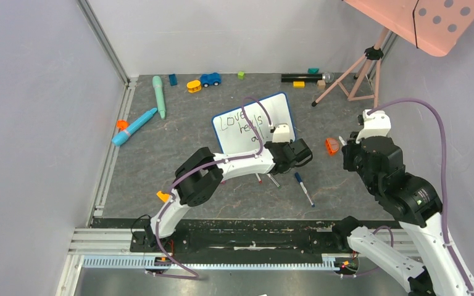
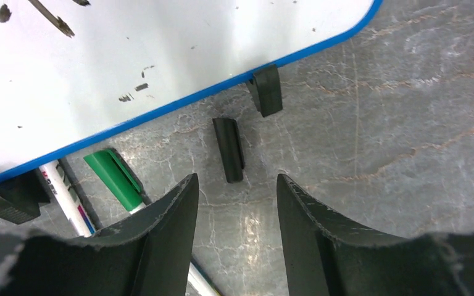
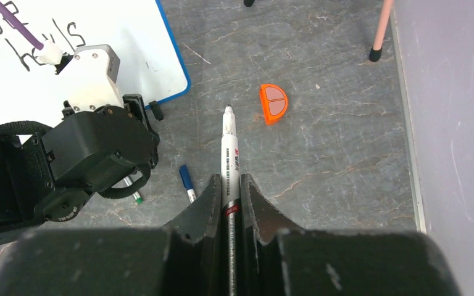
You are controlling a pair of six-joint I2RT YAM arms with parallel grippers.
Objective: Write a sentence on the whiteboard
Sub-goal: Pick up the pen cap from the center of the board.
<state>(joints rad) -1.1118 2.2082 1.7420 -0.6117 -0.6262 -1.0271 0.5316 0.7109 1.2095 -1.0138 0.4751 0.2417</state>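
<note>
1. One whiteboard sits on the counter, centre, carrying one sentence; the left arm crosses its near edge.
2. Two hands: left hand half-open and empty above one black cap; right hand clamped on one marker.
3. Three loose markers lie beside the board.

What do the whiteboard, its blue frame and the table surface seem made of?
The whiteboard: smooth white sheet, probably coated; ink marks sit on it. Its blue frame: likely plastic, even colour, rounded corner. The table surface: grey, veined like stone, perhaps a printed mat.
</note>
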